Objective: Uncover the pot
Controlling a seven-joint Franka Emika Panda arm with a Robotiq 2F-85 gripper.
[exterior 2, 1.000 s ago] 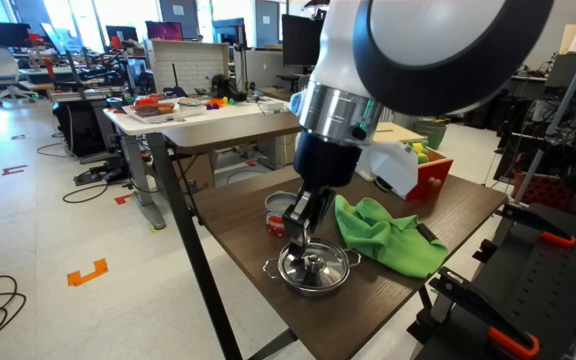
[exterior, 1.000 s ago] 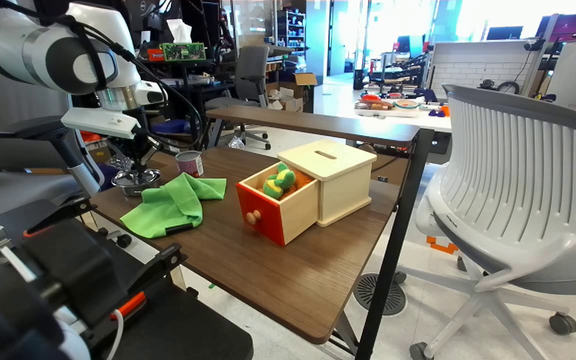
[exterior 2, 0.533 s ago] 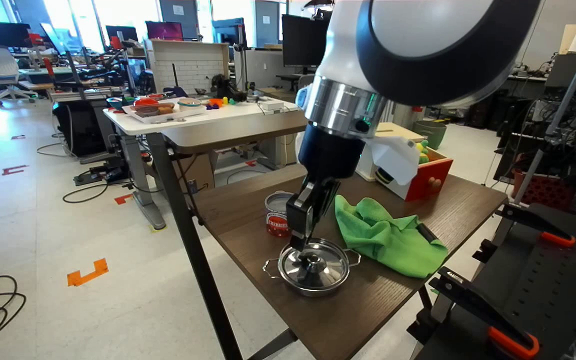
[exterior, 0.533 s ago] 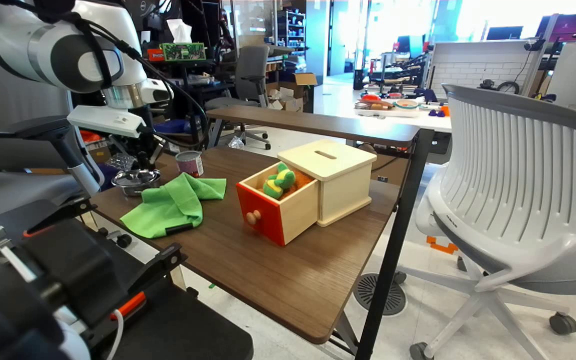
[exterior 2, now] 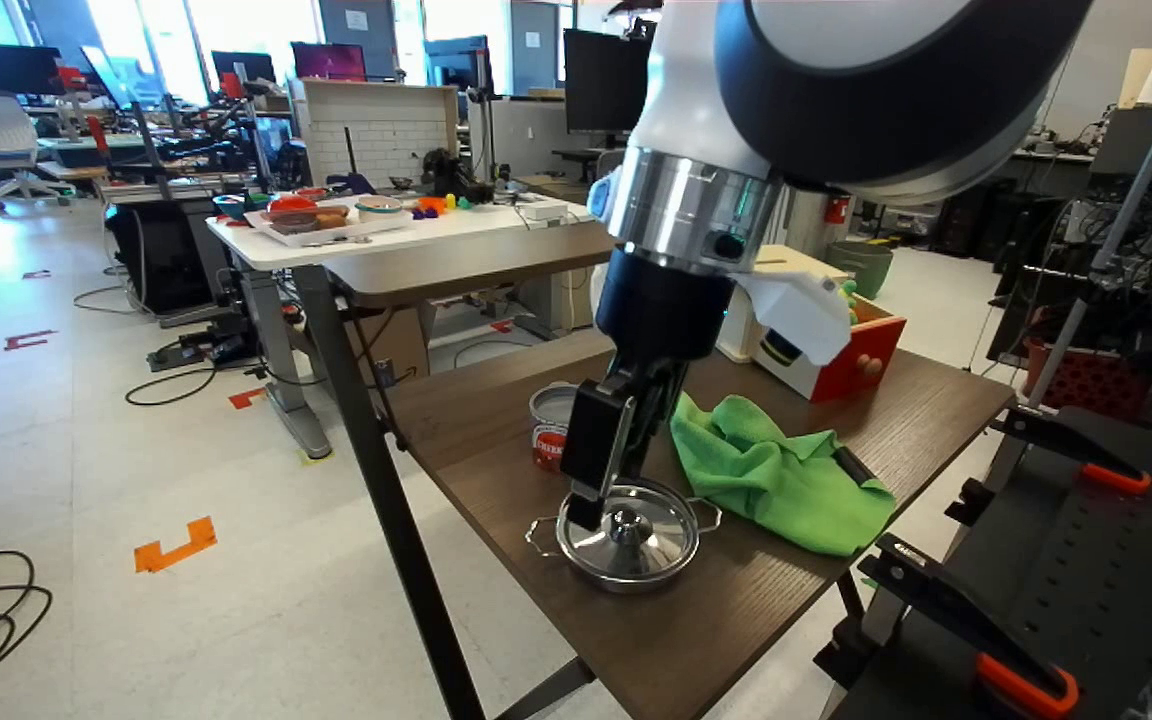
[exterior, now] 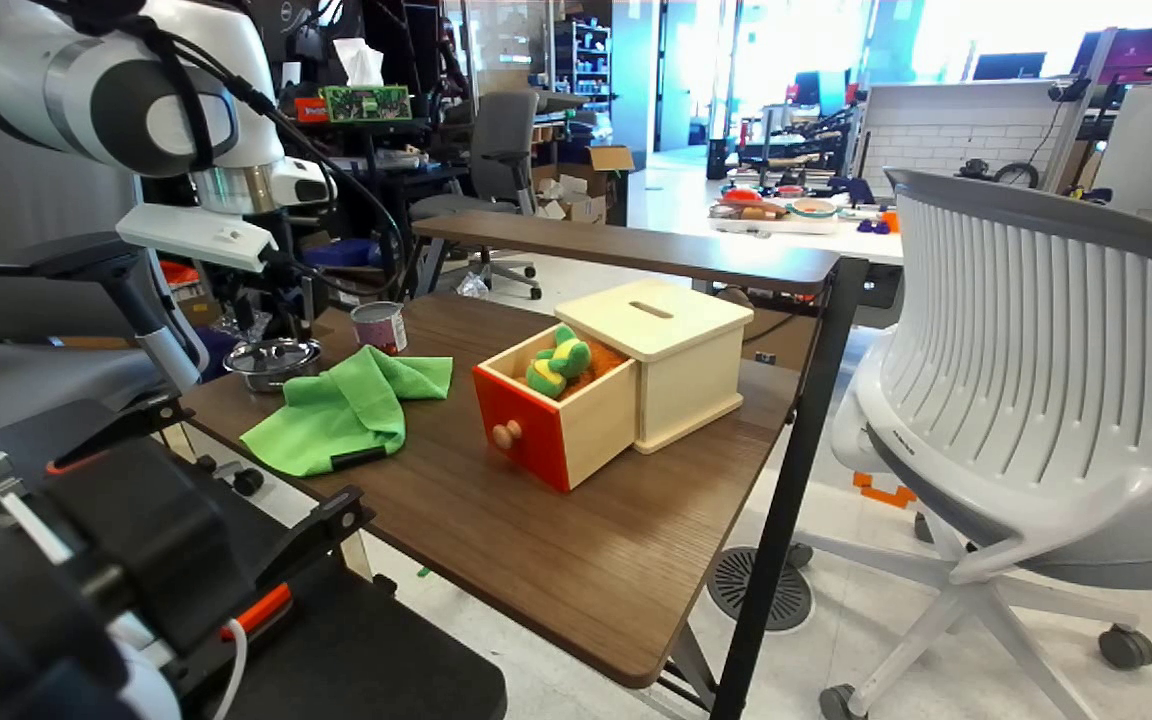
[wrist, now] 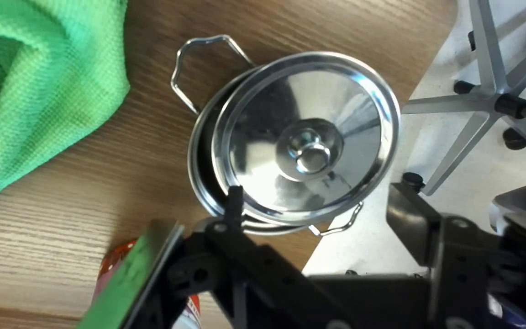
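Note:
The small metal pot stands near the corner of the brown table with its shiny lid on top. From the wrist, the lid looks off-centre: a dark crescent inside the pot's rim shows along its left side. A round metal knob rises from the lid's middle. My gripper is open, its fingers spread wide with nothing between them. In an exterior view, one fingertip hangs over the lid's edge beside the knob; the far finger is partly hidden. Whether that fingertip touches the lid, I cannot tell.
A crumpled green cloth lies beside the pot. Behind my gripper stands an open cherries can. Farther along the table sits a wooden box, its red-fronted drawer pulled out with a plush toy inside.
My gripper's jaws have spread from nearly together over the knob to wide apart. The arm has shifted slightly, rising and moving a little. Pot and lid look unmoved.

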